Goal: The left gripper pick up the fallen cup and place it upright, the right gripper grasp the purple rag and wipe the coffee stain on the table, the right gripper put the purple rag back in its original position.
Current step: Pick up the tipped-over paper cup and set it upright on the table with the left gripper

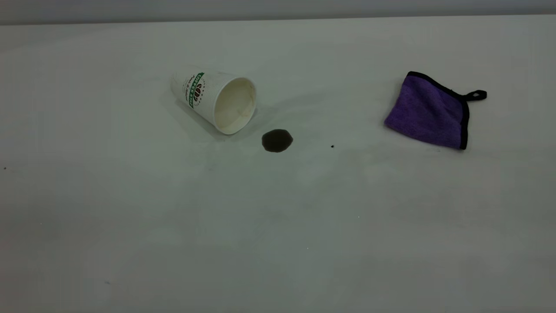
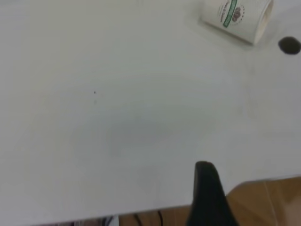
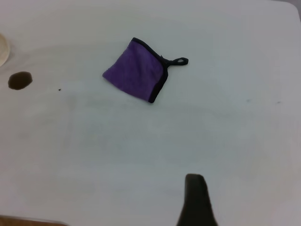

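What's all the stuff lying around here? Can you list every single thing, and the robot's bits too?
cup: one, white with a green banner logo, lying on its side left of centre, mouth toward the stain
coffee stain: one, dark brown, just beside the cup's mouth
black speck: one, tiny, right of the stain
purple rag: one, purple with black trim and loop, far right
table: one, white, under everything
left pincer: one black finger shows, near table edge
right pincer: one black finger shows, away from the rag

Cup [image 1: 215,101] left, coffee stain [image 1: 277,140] beside (not touching), purple rag [image 1: 428,111] right.
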Robot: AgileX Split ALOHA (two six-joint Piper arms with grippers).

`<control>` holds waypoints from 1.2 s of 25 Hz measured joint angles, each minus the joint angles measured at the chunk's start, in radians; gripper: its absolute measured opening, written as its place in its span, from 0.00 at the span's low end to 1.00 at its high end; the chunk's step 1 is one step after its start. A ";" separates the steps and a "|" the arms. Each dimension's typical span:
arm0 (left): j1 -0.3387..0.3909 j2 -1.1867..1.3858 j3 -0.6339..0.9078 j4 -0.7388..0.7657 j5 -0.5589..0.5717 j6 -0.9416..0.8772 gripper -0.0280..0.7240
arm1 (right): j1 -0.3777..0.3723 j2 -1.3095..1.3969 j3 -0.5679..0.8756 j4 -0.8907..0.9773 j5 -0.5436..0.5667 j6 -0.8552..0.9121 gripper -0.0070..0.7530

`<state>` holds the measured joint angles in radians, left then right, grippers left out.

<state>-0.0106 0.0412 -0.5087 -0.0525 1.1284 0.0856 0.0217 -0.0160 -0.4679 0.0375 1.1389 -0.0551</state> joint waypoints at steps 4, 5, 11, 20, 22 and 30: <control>0.000 0.221 -0.096 0.033 -0.026 -0.125 0.77 | 0.000 0.000 0.000 0.000 0.000 0.000 0.78; 0.000 0.292 -0.126 0.037 -0.039 -0.145 0.77 | 0.000 0.000 0.000 0.000 0.000 0.000 0.78; 0.000 0.688 -0.293 0.038 -0.137 -0.170 0.77 | 0.000 0.000 0.000 0.000 0.000 0.000 0.78; -0.117 1.220 -0.525 0.038 -0.203 -0.171 0.82 | 0.000 0.000 0.000 0.000 0.000 0.000 0.78; -0.194 1.321 -0.582 0.123 -0.219 -0.244 0.83 | 0.000 0.000 0.000 0.000 0.000 0.000 0.78; -0.548 1.714 -0.803 0.501 -0.210 -0.552 0.84 | 0.000 0.000 0.000 0.000 0.000 0.000 0.78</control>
<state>-0.5586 1.7548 -1.3116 0.4481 0.9185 -0.4660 0.0217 -0.0160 -0.4679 0.0375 1.1392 -0.0551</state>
